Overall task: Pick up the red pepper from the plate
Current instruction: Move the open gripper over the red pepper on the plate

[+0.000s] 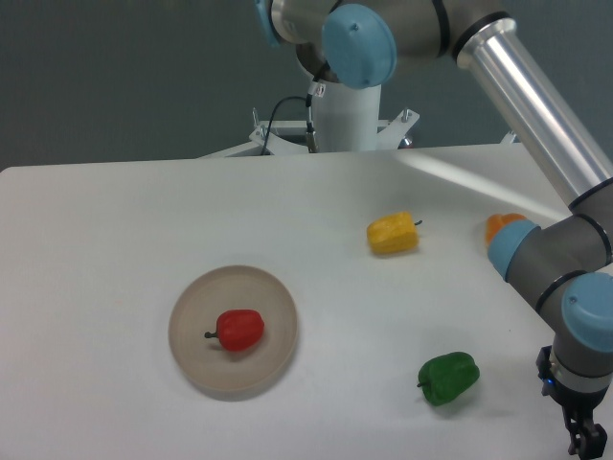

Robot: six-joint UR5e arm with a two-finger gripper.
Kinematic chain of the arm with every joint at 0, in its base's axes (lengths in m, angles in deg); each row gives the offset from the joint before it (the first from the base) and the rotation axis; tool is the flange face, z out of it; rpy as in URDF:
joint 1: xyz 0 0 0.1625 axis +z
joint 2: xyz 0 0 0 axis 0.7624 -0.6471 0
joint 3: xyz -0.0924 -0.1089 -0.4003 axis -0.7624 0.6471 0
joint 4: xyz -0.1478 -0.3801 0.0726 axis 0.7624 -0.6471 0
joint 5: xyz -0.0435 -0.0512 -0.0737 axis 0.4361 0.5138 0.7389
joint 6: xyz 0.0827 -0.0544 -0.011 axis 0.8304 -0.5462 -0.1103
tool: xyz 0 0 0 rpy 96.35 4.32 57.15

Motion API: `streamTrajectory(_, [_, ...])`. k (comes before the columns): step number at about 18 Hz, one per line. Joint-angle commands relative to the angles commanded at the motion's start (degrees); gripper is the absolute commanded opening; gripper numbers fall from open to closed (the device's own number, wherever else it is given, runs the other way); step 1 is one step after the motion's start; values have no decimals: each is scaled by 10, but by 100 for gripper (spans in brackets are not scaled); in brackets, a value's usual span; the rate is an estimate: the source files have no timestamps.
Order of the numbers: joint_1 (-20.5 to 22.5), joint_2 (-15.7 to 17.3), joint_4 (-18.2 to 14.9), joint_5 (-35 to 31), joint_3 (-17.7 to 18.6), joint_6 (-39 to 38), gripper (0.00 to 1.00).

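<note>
Red and glossy, the red pepper (239,330) lies on its side a little right of the middle of the plate (196,359), its short dark stem pointing toward the left edge of the table. Beige and shallow, the plate sits on the white table (115,249) toward the near edge, somewhat left of centre. Toward the far right, well apart from the plate, rests a yellow pepper (393,233), and a green pepper (448,378) lies close to the near edge, to the right of the plate. An orange object (499,225) shows near the right edge, partly hidden behind the arm (536,105). That silver arm with blue joint caps reaches down along the right side, and its gripper (586,439) hangs at the near right corner, far from the red pepper and touching nothing visible. It is cut off by the frame's bottom edge, so I cannot tell whether its fingers are spread or pressed together.
</note>
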Motion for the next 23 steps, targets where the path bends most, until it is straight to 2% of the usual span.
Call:
streamTrajectory(4, [-6,18,-1,2,33,0,100])
streamTrajectory(7, [-21,63,-4,4,85,-4,100])
streamTrajectory(10, [-42,127,-18,4,154,-42,100])
streamTrajectory(15, [-73,200,-48,5,225,-114,100])
streamTrajectory(20, [-119,263,-42,17,321,-193,100])
streamTrajectory(21, [-140,275,-40,17,343,-225,100])
streamTrajectory(23, [-176,282,-6,17,378,-283,100])
